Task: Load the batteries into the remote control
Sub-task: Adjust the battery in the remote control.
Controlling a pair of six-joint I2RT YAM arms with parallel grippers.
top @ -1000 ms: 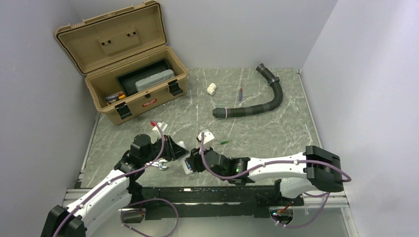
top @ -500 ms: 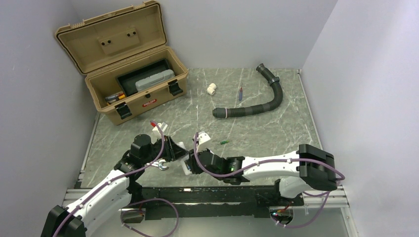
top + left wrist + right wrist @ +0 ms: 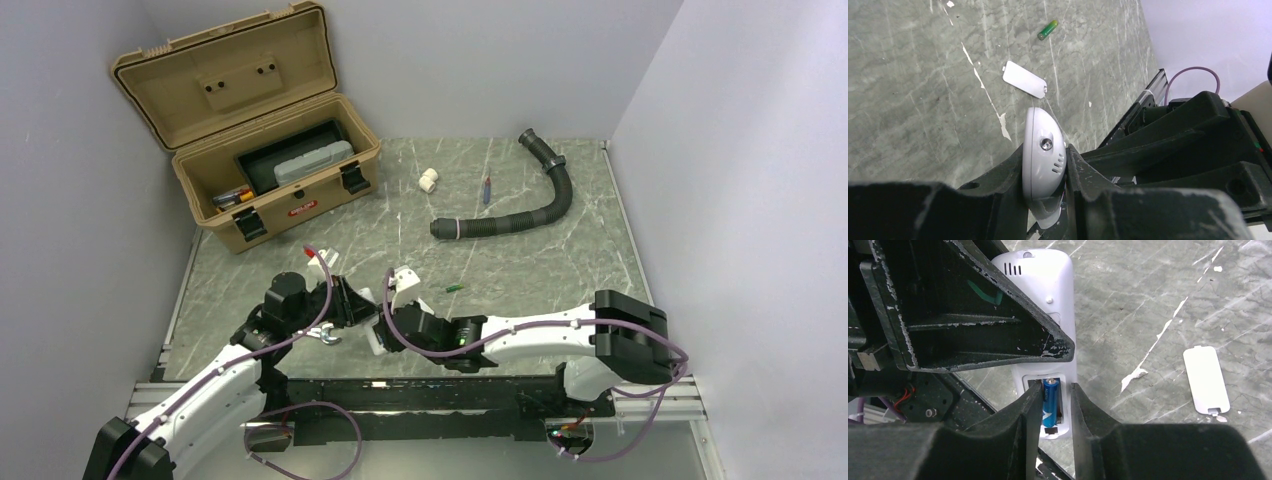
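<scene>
My left gripper [image 3: 1044, 155] is shut on the white remote control [image 3: 1042, 145] and holds it up off the table near the front edge. The remote's back faces the right wrist camera, with the compartment open and the blue battery [image 3: 1050, 401] lying in it. My right gripper [image 3: 1054, 388] hovers over that compartment with its jaws a little apart. One finger stands on each side of the blue battery, and there is a gap at the right one. The green battery [image 3: 1047, 29] lies loose on the table [image 3: 520, 270] beyond. From above, both grippers meet at the remote [image 3: 373, 340].
The plain white cover piece [image 3: 1205, 381] lies flat on the table right of the remote. An open tan toolbox [image 3: 270, 180] stands at the back left. A black corrugated hose [image 3: 520, 215], a white pipe fitting [image 3: 428, 180] and a red-and-blue stick [image 3: 487, 189] lie farther back.
My right arm has moved left, closer to the remote in the left gripper, and its jaws have narrowed. The left arm and the remote have stayed put.
</scene>
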